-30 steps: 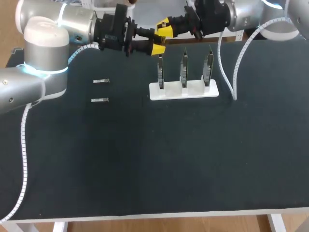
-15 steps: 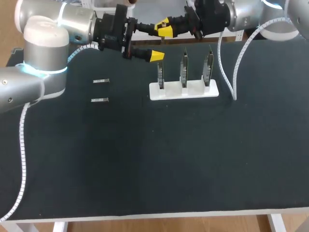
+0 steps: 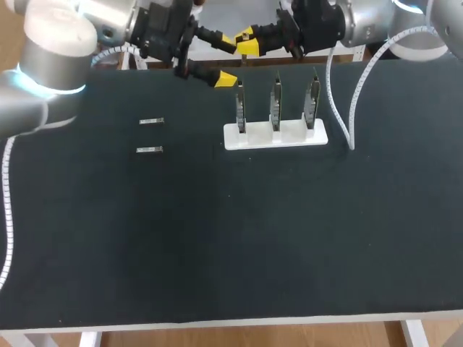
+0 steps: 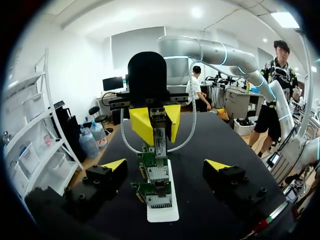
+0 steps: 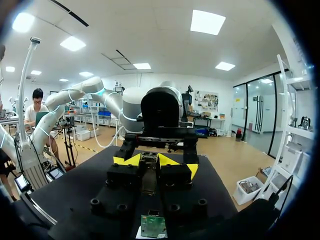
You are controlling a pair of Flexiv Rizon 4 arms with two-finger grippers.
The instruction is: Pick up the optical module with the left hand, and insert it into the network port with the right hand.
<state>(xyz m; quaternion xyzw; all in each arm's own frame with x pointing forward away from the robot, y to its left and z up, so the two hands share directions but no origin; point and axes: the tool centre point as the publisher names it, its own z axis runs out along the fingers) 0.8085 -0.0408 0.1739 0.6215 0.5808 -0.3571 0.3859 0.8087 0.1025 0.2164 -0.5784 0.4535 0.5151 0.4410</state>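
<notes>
**Optical module [image 4: 160, 142] clamped in the right tool [image 3: 248, 42], over the far side of the table [image 3: 217, 238] near the white rack [image 3: 289, 136].**

The left tool [image 3: 226, 59] was spread wide, with nothing touched by either finger. Insertion was judged to be the step in hand. The left tool would best be drawn clear first. The module should then be squared to a network port [image 4: 159, 173] and pushed straight in, so that no board is levered in its slot. Three circuit boards [image 3: 275, 101] were held upright in the rack, one per slot. Two spare modules [image 3: 151, 121] were seen flat on the table, well apart from the rack.
</notes>
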